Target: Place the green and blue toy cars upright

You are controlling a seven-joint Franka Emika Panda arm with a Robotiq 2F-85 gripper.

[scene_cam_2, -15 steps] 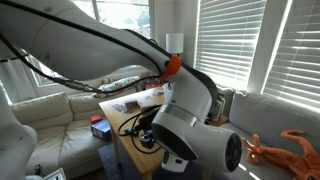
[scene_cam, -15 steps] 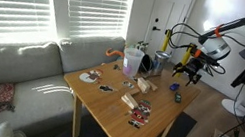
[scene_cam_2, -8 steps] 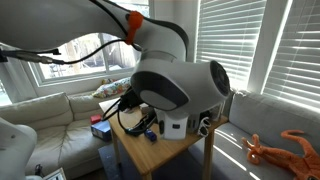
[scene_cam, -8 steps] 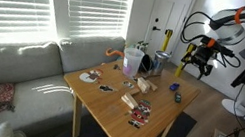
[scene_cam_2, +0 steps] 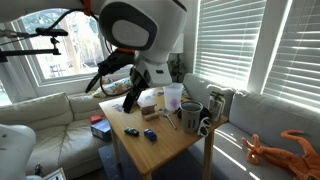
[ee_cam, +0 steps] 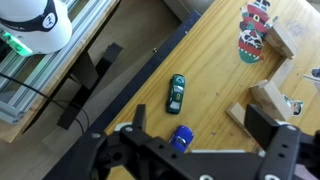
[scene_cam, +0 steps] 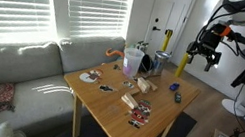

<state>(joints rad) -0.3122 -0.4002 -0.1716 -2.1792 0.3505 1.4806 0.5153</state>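
Gripper jaws wide open, nothing between them. In the wrist view the two dark fingers stand far apart at the bottom of the picture, with bare table showing between them. The gripper hangs high over the far corner of the table, well clear of everything on it.

The blue car lies on the wood below the gripper. In the wrist view it sits between the fingers, closer to the one on the picture's left, and is partly cut off by the gripper body (too small and blurred to say whether it is upright). The green car is near it but not touching, lengthwise, closer to the table edge. Its windows face the camera, so it looks wheels-down.

Both cars show in both exterior views as small specks near a table corner: blue car beside green car, and blue car near green car. Their pose is not readable at that size.

Wooden blocks lie on the right of the wrist view, well apart from the cars. A striped piece lies flat near the top right. Cups stand further in on the table, apart from the cars. In an exterior view a grey sofa runs along the table under closed blinds.
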